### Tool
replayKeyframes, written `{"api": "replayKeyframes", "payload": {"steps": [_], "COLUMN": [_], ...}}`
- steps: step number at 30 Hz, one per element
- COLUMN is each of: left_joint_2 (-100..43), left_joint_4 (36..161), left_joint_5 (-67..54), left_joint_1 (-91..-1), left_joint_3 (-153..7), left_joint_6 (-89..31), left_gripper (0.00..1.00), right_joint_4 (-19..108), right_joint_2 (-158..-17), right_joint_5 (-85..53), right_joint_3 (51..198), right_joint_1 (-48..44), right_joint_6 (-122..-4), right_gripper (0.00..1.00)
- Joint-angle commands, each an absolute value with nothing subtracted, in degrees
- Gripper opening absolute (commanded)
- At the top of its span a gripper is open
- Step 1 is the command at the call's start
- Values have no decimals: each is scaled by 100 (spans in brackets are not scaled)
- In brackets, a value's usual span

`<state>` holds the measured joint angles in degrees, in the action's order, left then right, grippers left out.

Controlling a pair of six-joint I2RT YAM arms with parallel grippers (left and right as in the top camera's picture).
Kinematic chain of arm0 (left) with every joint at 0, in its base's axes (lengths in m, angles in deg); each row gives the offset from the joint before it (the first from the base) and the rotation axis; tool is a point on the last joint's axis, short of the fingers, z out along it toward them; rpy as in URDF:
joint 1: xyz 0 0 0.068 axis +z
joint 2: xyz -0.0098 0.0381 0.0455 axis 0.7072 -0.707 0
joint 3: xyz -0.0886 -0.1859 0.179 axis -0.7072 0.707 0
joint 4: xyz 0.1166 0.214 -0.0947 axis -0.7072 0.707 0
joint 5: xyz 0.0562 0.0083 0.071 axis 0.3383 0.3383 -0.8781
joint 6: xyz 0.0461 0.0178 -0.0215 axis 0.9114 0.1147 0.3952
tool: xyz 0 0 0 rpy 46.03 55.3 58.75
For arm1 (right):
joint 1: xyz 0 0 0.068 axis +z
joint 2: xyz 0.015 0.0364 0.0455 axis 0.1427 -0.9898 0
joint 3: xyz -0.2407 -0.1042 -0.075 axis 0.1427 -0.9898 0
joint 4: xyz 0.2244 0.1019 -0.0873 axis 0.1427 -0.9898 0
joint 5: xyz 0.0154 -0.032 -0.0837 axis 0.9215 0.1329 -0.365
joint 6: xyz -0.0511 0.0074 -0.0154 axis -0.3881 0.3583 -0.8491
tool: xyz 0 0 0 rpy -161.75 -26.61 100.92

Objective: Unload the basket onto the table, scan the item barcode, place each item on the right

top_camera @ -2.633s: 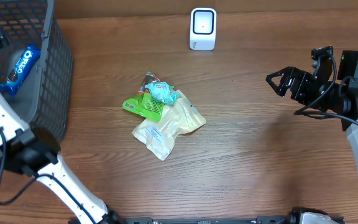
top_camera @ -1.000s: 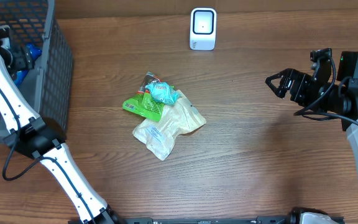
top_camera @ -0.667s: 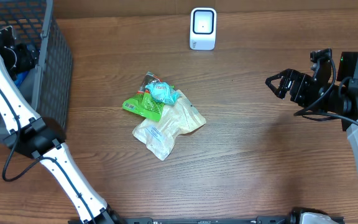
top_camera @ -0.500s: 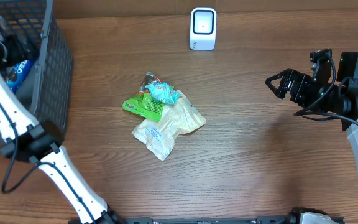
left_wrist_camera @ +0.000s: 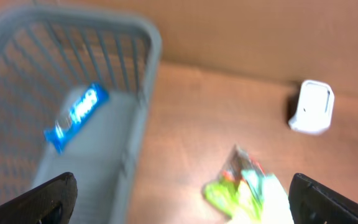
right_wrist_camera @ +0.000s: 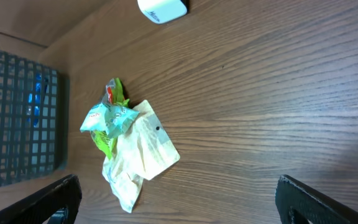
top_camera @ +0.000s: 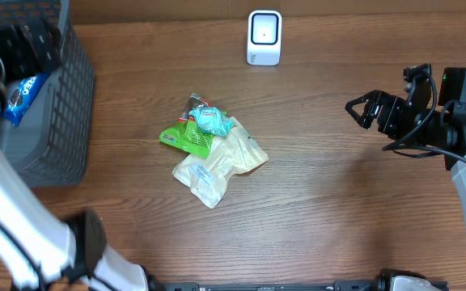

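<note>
overhead shows my left gripper above the basket, jaws spread wide and holding nothing. the oreo pack lies on the basket floor. my right gripper hovers over the right side of the table, jaws also open and empty. packets lie heaped mid-table, well apart from the scanner at the far edge.

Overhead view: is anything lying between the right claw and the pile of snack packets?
No. Only bare wooden table separates the right claw from the pile of snack packets, clearest overhead; the right wrist view agrees.
</note>
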<state>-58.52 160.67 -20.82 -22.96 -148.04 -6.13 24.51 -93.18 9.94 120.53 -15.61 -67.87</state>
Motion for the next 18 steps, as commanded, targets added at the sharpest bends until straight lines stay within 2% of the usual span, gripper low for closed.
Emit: {"api": "replayKeyframes", "payload": {"steps": [1,7,11,14,18], "left_joint_2": [-4508,-2067,-670,-384,-801], "left_joint_4": [16122,15704,14043,12799,11529], "left_joint_5": [-2399,-3085,-3918,-4379,-4622], "left_joint_1": [-2344,-2344,-2344,-2344,-2342], "left_joint_3": [-13087,-10560,-9541,-9325,-9377], "left_joint_6": [-941,-1569,-1302,-782,-174], "left_gripper": [100,100,100,100,100], "right_joint_4": [2447,2453,2456,2453,2388], "right_joint_2": [-9314,-9314,-9314,-9314,-9314], "right_joint_5": [1042,1042,1042,1045,1045], "right_joint_3": [12215,12215,12215,12215,12215], "right_joint_1": [-1528,-1528,-1528,-1528,-1528], "right_joint_6": [-6971,-6980,-6980,-6980,-6978], "right_gripper": [100,100,100,100,100]}}
